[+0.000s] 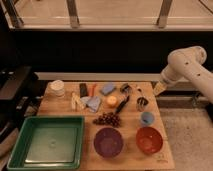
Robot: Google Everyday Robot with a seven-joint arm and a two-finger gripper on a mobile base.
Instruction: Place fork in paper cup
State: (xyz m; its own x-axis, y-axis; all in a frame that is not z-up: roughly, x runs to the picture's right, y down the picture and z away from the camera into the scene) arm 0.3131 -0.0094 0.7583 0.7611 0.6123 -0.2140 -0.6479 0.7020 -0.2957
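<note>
In the camera view, we see the arm [186, 66] reaching in from the right, with its pincer [159, 90] hanging just off the right edge of the tabletop [129, 120], near the back corner. The pincer looks released. We see nothing between its jaws and it touches none of the objects.

The paper cup [56, 88] stands upright at the far-left back corner, well apart from the pincer, with the whole row of clutter between them. We can make out nothing sticking up from it, so we judge it to hold no fork.

What we take for the fork [123, 103] is a dark-handled utensil lying flat just beside the orange fruit [111, 101], near the middle of the back half. We cannot be sure of this reading, since its head is hard to make out. A metal cup [142, 103] sits to its right and a light-blue cup [147, 118] is nearer the front.

By our judgement the task has barely begun. Nothing is grasped and nothing has been delivered. What is left is to reach in over the tabletop, pick up the fork, carry it across to the left corner and drop it into the paper cup.
</note>
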